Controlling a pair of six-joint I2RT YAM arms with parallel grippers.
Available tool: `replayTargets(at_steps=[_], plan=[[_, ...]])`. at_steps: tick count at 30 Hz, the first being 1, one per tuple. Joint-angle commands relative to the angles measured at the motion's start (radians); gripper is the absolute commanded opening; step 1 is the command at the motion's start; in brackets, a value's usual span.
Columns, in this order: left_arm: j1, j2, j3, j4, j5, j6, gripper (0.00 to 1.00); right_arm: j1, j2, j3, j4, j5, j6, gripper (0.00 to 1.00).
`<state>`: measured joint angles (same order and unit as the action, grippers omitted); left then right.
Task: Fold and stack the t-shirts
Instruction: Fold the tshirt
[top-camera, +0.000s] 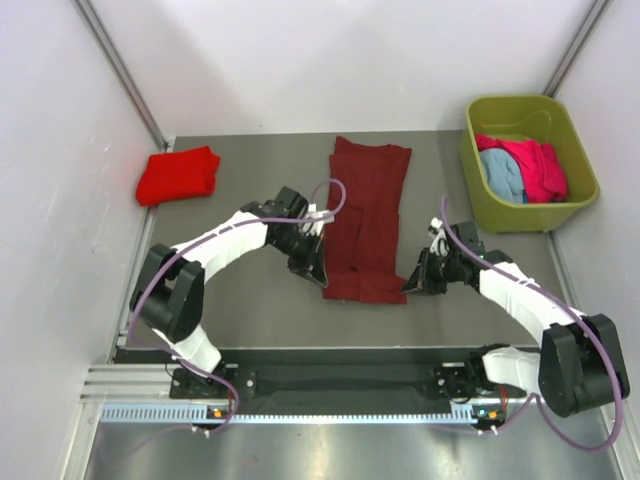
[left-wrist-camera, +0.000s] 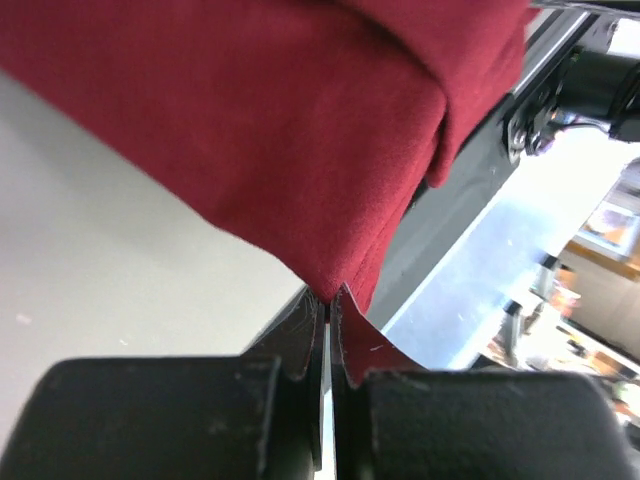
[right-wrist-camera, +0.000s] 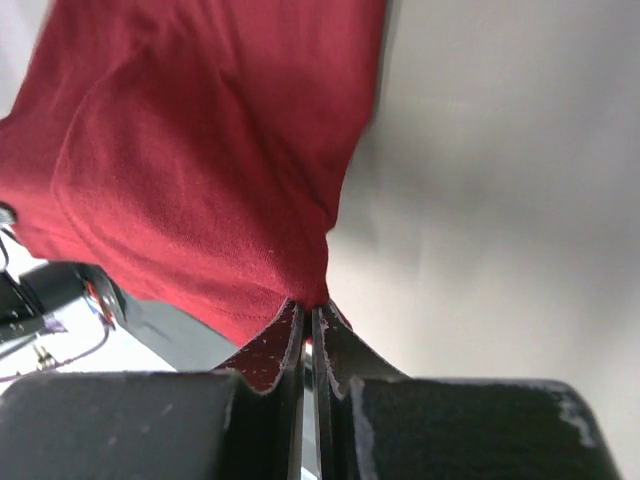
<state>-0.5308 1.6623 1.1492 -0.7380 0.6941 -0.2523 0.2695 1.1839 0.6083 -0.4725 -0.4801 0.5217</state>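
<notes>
A dark maroon t-shirt (top-camera: 367, 215) lies folded lengthwise in a long strip at the table's middle. My left gripper (top-camera: 318, 275) is shut on its near left corner, and the cloth (left-wrist-camera: 270, 130) runs straight into the pinched fingertips. My right gripper (top-camera: 410, 285) is shut on the near right corner, with the maroon cloth (right-wrist-camera: 200, 170) caught between its tips. A bright red t-shirt (top-camera: 179, 174) sits folded at the far left. Pink (top-camera: 535, 165) and light blue (top-camera: 500, 172) t-shirts lie bunched in the tub.
The olive-green plastic tub (top-camera: 480, 195) stands at the far right. Grey walls close in the table on both sides and at the back. The arms' mounting rail (top-camera: 330, 385) runs along the near edge.
</notes>
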Motion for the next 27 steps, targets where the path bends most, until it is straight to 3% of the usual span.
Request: replayTargets(at_steps=[1, 15, 27], plan=[[0.003, 0.016, 0.115, -0.06, -0.045, 0.085, 0.0, -0.045, -0.014, 0.077, 0.02, 0.026, -0.045, 0.0], [0.043, 0.3, 0.567, -0.089, -0.108, 0.123, 0.0, -0.104, 0.236, 0.45, 0.175, -0.002, -0.063, 0.0], [0.1, 0.594, 0.926, -0.058, -0.131, 0.099, 0.0, -0.142, 0.489, 0.62, 0.258, 0.0, -0.054, 0.0]])
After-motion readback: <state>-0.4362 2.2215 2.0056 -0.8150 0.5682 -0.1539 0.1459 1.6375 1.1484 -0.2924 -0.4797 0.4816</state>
